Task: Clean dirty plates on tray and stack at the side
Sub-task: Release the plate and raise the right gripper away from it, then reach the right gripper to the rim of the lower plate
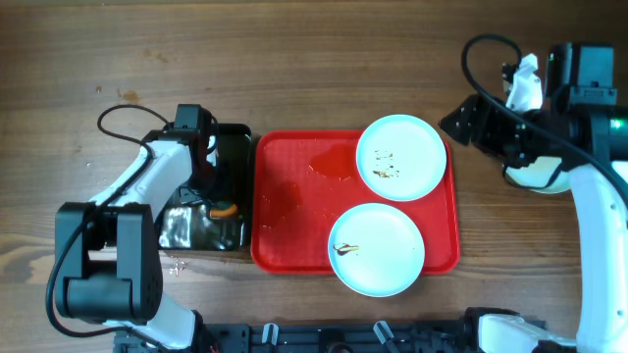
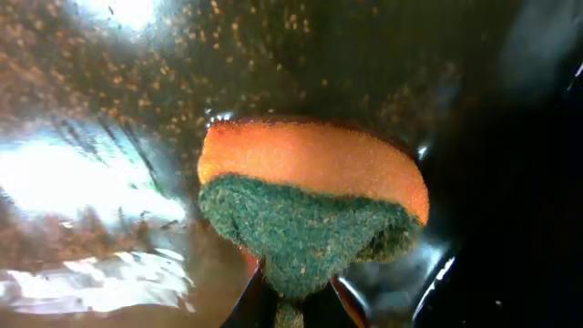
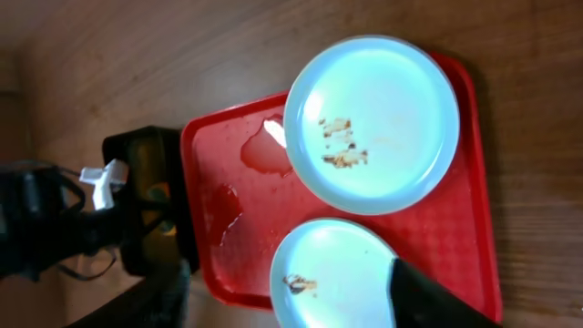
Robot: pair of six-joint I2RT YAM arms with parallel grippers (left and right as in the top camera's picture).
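Two pale mint-blue plates lie on the red tray (image 1: 285, 206). The far plate (image 1: 400, 157) has brown specks near its middle and also shows in the right wrist view (image 3: 373, 123). The near plate (image 1: 376, 249) has one brown smear and also shows there (image 3: 332, 269), on the tray (image 3: 455, 237). A pale round edge (image 1: 535, 176) shows under my right arm; I cannot tell whether it is the third plate. My left gripper (image 2: 296, 296) is shut on an orange and green sponge (image 2: 310, 182) inside the black pan. My right gripper (image 3: 291, 305) is open and empty, off the tray's far right corner (image 1: 459, 123).
The black metal pan (image 1: 234, 137) stands against the tray's left side, wet and shiny inside (image 2: 510, 182). A wet patch (image 1: 334, 162) lies on the tray's far left part. Crumbs lie on the wood by the pan's near edge (image 1: 177, 265).
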